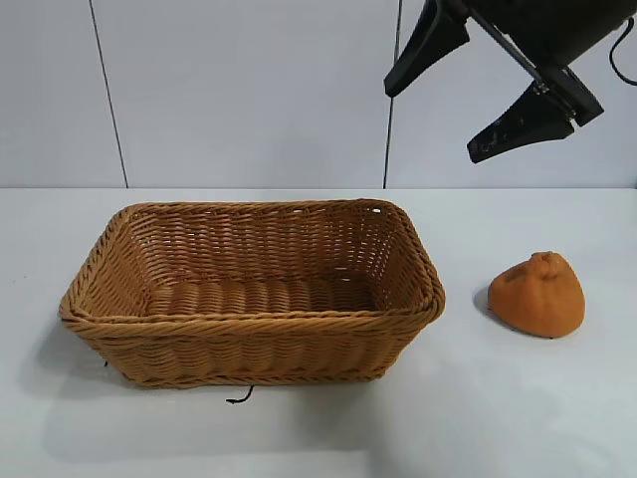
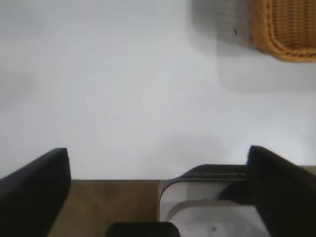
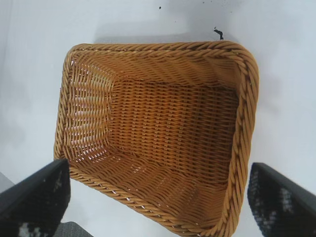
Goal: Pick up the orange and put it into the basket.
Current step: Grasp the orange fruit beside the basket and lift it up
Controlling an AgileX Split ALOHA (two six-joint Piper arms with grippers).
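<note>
The dull-orange, lumpy fruit with a puckered top, the orange [image 1: 537, 295], sits on the white bench [image 1: 518, 418] just beside the short end of the basket, apart from it and not yet picked up. The large tan woven wicker basket [image 1: 254, 351] stands upright with nothing in it, its open mouth giving a wide, easy target for a drop from above.

The right end effector [image 1: 476, 90] hangs high over the far right of the scene, above the gap between basket and fruit, with its black fingers [image 1: 523, 123] spread almost fully and holding nothing. Its wrist view looks straight down into the basket, so it seems placed to survey the goal rather than the fruit; it would need to swing toward the orange and descend.

The left end effector [image 2: 158, 185], seen only in its own wrist view, is likewise spread wide and unladen, over bare bench near one basket corner, apparently keeping clear.
</note>
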